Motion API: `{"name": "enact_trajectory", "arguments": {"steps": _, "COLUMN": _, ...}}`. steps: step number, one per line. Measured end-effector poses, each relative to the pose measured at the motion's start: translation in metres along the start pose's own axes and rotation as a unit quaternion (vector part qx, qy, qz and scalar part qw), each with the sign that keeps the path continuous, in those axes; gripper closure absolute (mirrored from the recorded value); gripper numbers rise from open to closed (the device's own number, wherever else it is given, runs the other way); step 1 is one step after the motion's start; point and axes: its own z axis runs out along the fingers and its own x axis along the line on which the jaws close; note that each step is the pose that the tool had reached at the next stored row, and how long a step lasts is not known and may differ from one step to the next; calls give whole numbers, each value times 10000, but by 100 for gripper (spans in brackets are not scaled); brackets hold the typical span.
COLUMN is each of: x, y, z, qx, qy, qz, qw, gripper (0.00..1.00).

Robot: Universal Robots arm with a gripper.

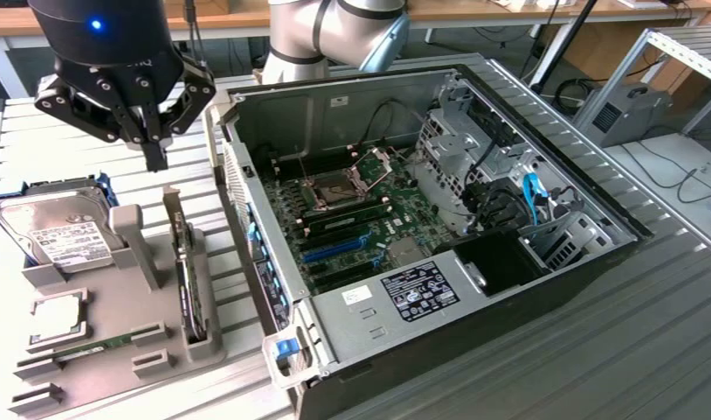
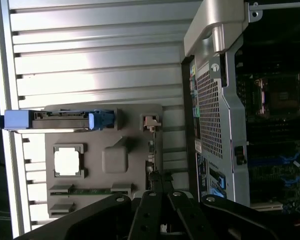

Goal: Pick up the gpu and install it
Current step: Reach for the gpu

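At the exterior view's left, we saw a grey fixture tray point(image 1: 122, 367) lying on the slatted metal worktop point(image 1: 636, 350). In its far left corner sat a silver hard drive point(image 1: 54, 234) with a white label, held in a blue caddy. Nearer the camera, a CPU chip point(image 1: 58, 317) lay flat in a square recess. Just beside it, a narrow green memory stick point(image 1: 99, 343) rested in its holder.

Along the tray's right side the gpu point(image 1: 188, 284) stood upright on its long edge in a slot, untouched. Above the tray hung the black gripper point(image 1: 157, 160), its fingers pressed together to a single point and holding nothing. The tip hovered over the far part of the tray, near the gpu's far end but apart from it. In the wrist view those closed fingers point(image 2: 155, 200) met over the tray's edge that lay toward the case.

Further right, an open tower computer case point(image 1: 566, 227) lay on its side with the panel off, just beside the tray. Inside we saw the green motherboard point(image 1: 373, 223) with its CPU socket point(image 1: 332, 188), two blue expansion slots point(image 1: 332, 251) with no card in them, and a power supply point(image 1: 414, 293) bearing a black label. Blue cables point(image 1: 531, 192) ran by the drive bays. Behind the case rose the silver robot arm point(image 1: 332, 35).
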Motion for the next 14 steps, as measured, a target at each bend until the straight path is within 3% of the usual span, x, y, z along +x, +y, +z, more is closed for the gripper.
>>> {"name": "enact_trajectory", "arguments": {"steps": 14, "x": -6, "y": -83, "z": -2, "qx": 3, "qy": 0, "qz": 0, "qw": 10000, "gripper": 89}}
